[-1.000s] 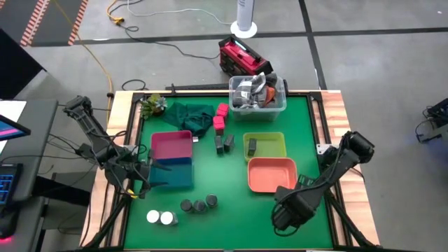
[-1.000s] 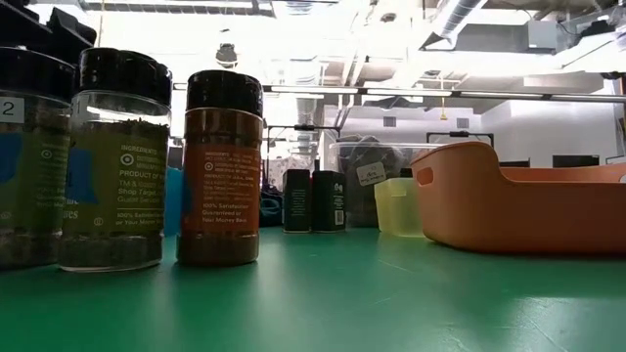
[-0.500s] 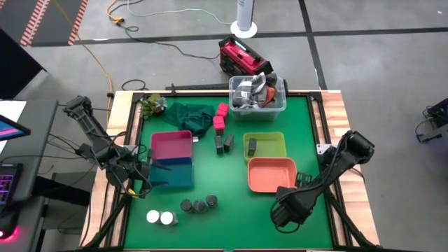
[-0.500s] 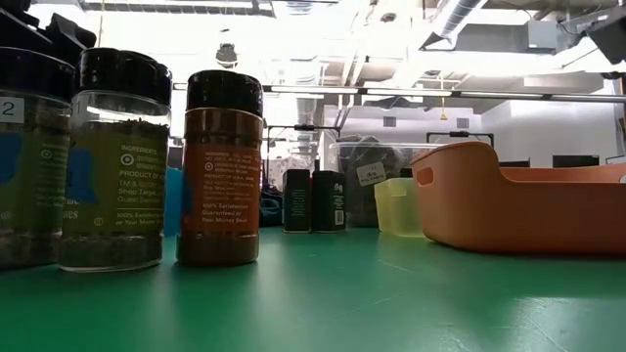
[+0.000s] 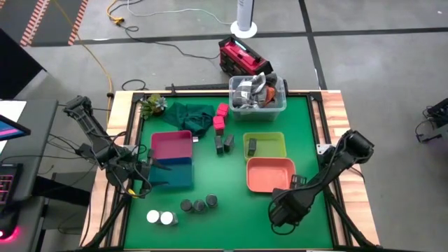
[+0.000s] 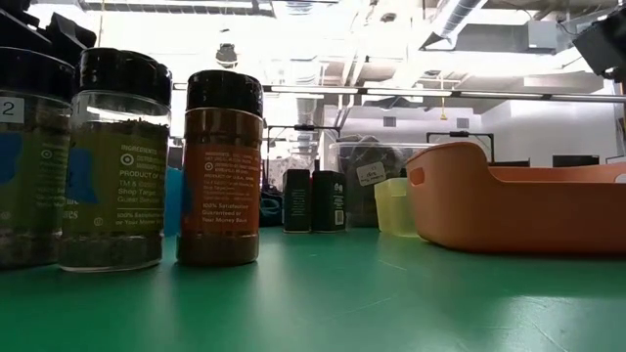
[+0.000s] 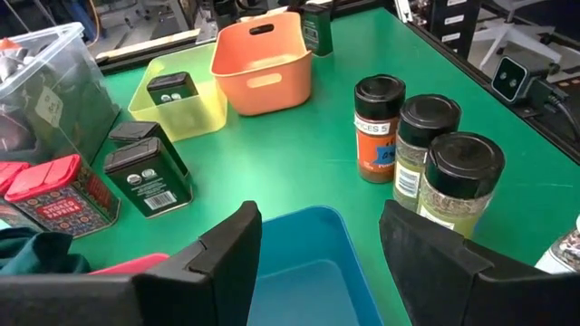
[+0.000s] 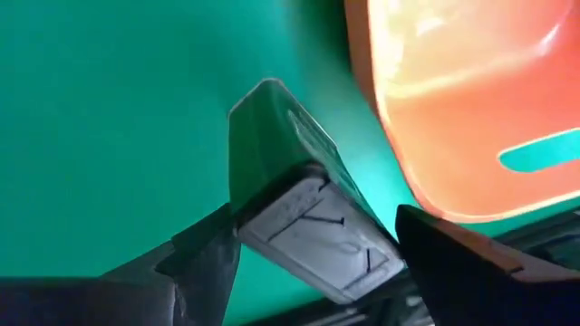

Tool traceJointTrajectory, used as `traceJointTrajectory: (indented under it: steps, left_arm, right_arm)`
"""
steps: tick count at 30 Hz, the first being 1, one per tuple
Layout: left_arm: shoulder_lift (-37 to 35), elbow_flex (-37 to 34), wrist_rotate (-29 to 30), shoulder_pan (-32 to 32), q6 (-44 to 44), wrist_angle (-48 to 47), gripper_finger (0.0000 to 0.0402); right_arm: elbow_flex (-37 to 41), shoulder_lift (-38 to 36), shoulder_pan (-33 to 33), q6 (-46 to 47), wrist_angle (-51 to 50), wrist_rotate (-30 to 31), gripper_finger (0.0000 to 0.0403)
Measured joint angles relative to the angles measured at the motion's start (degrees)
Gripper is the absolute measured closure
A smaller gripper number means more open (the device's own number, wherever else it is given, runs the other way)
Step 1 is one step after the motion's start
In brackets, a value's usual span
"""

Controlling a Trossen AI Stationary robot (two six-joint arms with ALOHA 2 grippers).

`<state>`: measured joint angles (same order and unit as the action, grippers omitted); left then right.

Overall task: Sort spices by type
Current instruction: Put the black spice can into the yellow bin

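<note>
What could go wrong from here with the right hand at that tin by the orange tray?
1. The right hand is around a green-looking tin right beside the orange tray. Lifting or swinging could catch the tray wall and shove it, or tip the tin.
2. The left hand waits open over the blue tray. The dark-lidded jars stand bunched together, so picking one may knock its neighbours.

A clear plastic tub (image 5: 257, 92) of grey clutter stands at the far edge of the green table (image 5: 231, 168). A dark green cloth (image 5: 190, 115) lies beside a small plant (image 5: 152, 105). Pink (image 5: 171, 145), blue (image 5: 173, 172), yellow (image 5: 269, 144) and orange (image 5: 270, 173) trays sit mid-table. A red case (image 5: 240, 55) rests on the floor.
</note>
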<state>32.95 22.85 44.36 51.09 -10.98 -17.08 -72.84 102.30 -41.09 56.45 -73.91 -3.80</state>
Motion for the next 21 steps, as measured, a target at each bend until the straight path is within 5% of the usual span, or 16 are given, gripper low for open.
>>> traceJointTrajectory:
  steps: [14,21]
  left_arm:
    - [0.0,0.0,-0.68,-0.02,-3.53,-1.11,0.0186]
    - [0.04,0.0,-0.7,-0.02,-8.58,-2.01,0.0186]
  right_arm:
    - [-0.02,0.0,-1.27,6.67,7.17,-3.66,0.0088]
    - [-0.04,0.0,2.17,9.95,11.71,-3.78,0.0129]
